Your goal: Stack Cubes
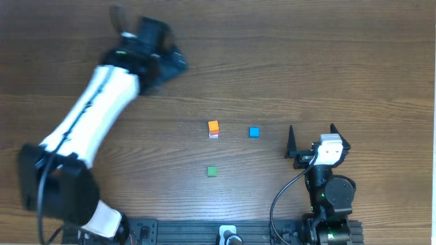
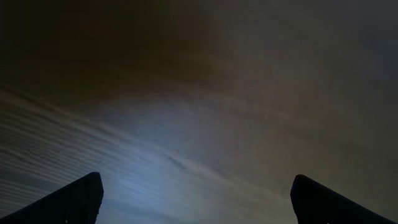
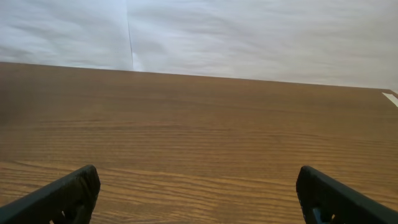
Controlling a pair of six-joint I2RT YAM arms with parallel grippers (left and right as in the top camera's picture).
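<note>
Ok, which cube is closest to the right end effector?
The blue cube; the orange cube and green cube lie farther from the right end effector.

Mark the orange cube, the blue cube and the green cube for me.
orange cube (image 1: 213, 126), top view, centre of its top face.
blue cube (image 1: 254, 132), top view, centre of its top face.
green cube (image 1: 212, 171), top view, centre of its top face.
</note>
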